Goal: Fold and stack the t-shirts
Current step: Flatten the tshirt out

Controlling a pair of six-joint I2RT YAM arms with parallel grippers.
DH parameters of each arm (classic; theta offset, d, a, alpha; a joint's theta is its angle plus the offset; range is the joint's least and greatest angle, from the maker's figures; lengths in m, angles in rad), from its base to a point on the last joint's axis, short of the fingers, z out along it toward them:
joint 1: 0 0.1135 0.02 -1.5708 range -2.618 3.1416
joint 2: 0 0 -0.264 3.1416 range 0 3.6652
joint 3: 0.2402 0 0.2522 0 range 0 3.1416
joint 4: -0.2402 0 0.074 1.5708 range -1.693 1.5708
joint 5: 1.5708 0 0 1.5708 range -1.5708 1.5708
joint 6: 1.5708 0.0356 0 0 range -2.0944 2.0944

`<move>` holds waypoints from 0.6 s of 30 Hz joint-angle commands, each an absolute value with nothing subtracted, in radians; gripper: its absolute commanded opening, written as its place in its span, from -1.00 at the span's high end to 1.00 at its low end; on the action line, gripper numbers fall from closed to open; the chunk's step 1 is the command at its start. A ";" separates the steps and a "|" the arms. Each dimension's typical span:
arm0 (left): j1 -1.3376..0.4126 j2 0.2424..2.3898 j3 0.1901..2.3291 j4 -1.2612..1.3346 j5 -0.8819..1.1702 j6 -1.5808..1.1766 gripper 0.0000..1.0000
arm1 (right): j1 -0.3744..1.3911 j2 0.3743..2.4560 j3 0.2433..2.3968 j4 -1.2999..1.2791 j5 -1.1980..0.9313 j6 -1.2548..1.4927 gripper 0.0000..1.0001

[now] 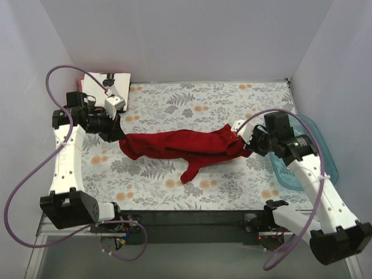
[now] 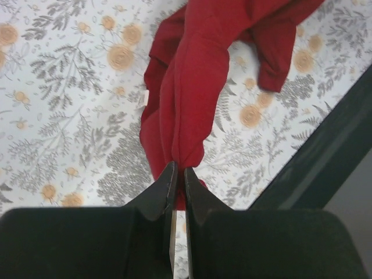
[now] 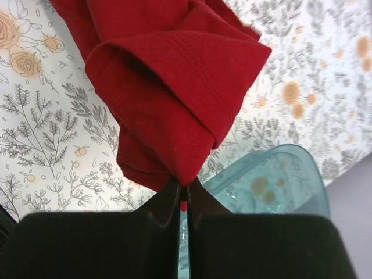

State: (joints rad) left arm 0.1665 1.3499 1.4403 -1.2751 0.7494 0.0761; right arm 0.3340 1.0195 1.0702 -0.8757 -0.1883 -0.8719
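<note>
The dark red t-shirt (image 1: 180,146) hangs stretched in a bunched band between my two grippers above the middle of the floral cloth, one sleeve drooping toward the front. My left gripper (image 1: 120,135) is shut on its left end; in the left wrist view the red cloth (image 2: 192,87) is pinched at the left gripper's tips (image 2: 179,174). My right gripper (image 1: 244,141) is shut on its right end; the right wrist view shows a hemmed fold of the shirt (image 3: 174,93) pinched at the right gripper's tips (image 3: 183,186). The white printed shirt (image 1: 107,87) lies at the far left corner. The reddish-pink shirt shows as an edge under it.
The teal plastic tub (image 1: 305,154) stands at the table's right edge under my right arm, and shows in the right wrist view (image 3: 267,186). The grey floral table cloth (image 1: 192,104) covers the table. White walls close the back and sides. A dark front edge (image 2: 325,151) borders the cloth.
</note>
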 commanded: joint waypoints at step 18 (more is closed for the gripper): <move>0.235 1.277 1.132 -1.164 0.586 0.023 1.00 | 0.382 0.945 0.783 -1.270 -0.313 -1.269 0.81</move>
